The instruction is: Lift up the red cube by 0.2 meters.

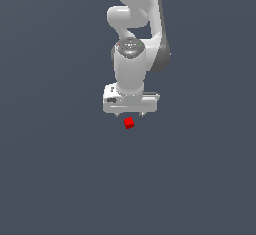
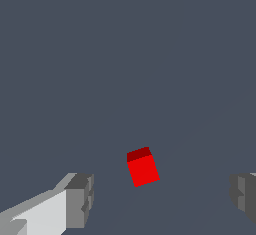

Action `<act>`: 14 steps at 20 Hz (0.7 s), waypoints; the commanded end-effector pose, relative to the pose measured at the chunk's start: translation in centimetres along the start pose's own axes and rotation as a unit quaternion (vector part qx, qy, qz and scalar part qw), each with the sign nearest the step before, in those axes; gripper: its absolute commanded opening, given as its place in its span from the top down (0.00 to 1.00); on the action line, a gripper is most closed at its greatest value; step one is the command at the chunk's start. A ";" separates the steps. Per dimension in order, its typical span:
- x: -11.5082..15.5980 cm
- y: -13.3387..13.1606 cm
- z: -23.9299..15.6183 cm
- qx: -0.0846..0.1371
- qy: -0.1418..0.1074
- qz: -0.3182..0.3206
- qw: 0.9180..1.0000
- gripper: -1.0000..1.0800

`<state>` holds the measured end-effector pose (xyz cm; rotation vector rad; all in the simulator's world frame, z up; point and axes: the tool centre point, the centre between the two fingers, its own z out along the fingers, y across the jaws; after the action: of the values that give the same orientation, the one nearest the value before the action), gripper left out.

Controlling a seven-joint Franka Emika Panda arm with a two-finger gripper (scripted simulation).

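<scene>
The red cube (image 1: 129,123) is tiny and bright red and rests on the flat dark grey surface. It lies just below the white gripper (image 1: 129,114) in the exterior view, between its two short finger tips. In the wrist view the red cube (image 2: 143,167) sits between the two grey fingers (image 2: 80,199), a little beyond them and apart from both. The gripper (image 2: 162,196) is open wide and holds nothing. The white arm rises behind the hand in the exterior view.
A plain dark grey surface (image 1: 60,169) fills both views. No other objects show.
</scene>
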<state>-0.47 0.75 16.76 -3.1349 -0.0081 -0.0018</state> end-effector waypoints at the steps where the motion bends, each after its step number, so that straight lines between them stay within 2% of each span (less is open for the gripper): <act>1: 0.0 0.0 0.0 0.000 0.000 0.000 1.000 0.04; 8: -0.5 -0.1 1.3 0.000 0.000 -0.014 1.000 0.04; 14: -1.7 -0.1 4.4 -0.001 0.000 -0.048 0.999 0.04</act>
<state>-1.76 0.89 13.28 -3.1333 -0.1276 -0.0027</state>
